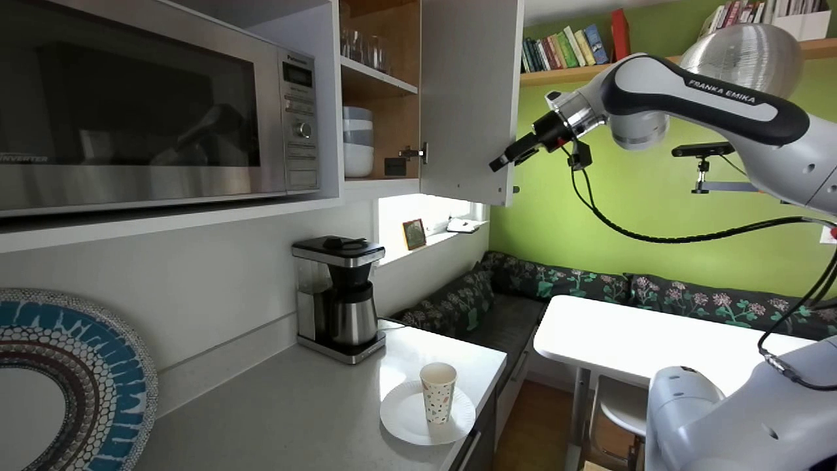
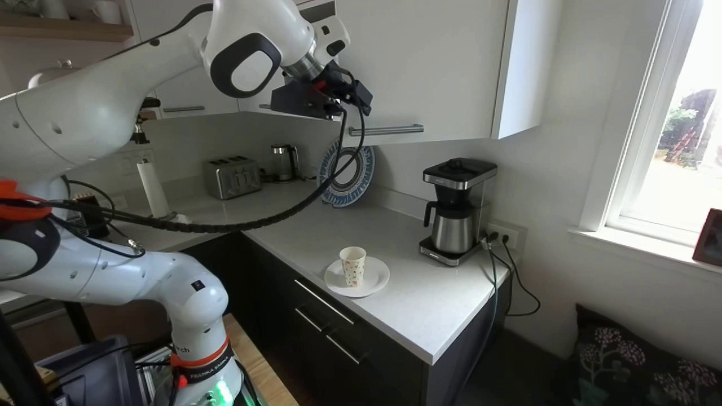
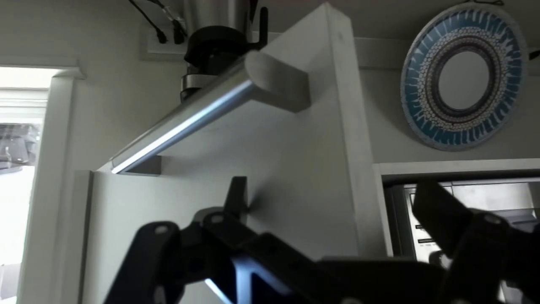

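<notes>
My gripper is open with nothing between its fingers. It also shows in both exterior views, dark and raised at the wall cabinet door. The white cabinet door stands open, with glasses and stacked bowls on the shelves inside. In the wrist view, which is upside down, one finger lies over the door's front face, with a dark shadow beside it. The other finger is past the door's edge, over the microwave. I cannot tell whether a finger touches the door. The silver bar handle is apart from the fingers.
A microwave sits left of the cabinet. Below, the counter bears a coffee maker, a paper plate with a patterned cup, and a round decorated plate. A white table stands beyond.
</notes>
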`<act>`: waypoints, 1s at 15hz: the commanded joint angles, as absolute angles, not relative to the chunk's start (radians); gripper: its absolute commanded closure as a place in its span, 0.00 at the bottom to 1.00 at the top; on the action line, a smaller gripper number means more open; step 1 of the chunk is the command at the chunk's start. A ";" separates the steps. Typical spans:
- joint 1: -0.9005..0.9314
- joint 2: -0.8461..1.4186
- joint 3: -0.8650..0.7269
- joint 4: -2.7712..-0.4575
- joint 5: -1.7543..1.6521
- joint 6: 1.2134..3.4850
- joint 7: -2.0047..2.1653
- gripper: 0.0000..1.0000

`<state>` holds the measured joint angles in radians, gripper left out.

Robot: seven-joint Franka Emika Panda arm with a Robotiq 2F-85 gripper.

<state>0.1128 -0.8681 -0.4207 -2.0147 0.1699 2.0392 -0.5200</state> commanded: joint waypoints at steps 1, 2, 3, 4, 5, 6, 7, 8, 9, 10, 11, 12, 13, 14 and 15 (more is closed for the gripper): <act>0.158 -0.850 -0.430 -1.982 0.236 1.999 -0.506 0.00; 0.169 -0.849 -0.431 -1.980 0.255 1.999 -0.508 0.00; 0.177 -0.849 -0.432 -1.978 0.271 2.000 -0.510 0.00; 0.187 -0.848 -0.433 -1.976 0.290 1.999 -0.512 0.00; 0.198 -0.846 -0.435 -1.971 0.310 1.994 -0.511 0.00; 0.206 -0.845 -0.437 -1.967 0.325 1.988 -0.512 0.00; 0.220 -0.844 -0.442 -1.962 0.344 1.979 -0.521 0.00; 0.223 -0.839 -0.443 -1.960 0.357 1.977 -0.520 0.00; 0.231 -0.834 -0.448 -1.957 0.371 1.972 -0.523 0.00; 0.237 -0.828 -0.451 -1.954 0.385 1.966 -0.523 0.00; 0.240 -0.821 -0.454 -1.954 0.396 1.967 -0.526 0.00; 0.239 -0.807 -0.454 -1.954 0.399 1.985 -0.532 0.00; 0.251 -0.798 -0.463 -1.953 0.419 1.983 -0.535 0.00; 0.255 -0.787 -0.462 -1.952 0.431 1.987 -0.536 0.00; 0.258 -0.777 -0.459 -1.952 0.444 1.991 -0.537 0.00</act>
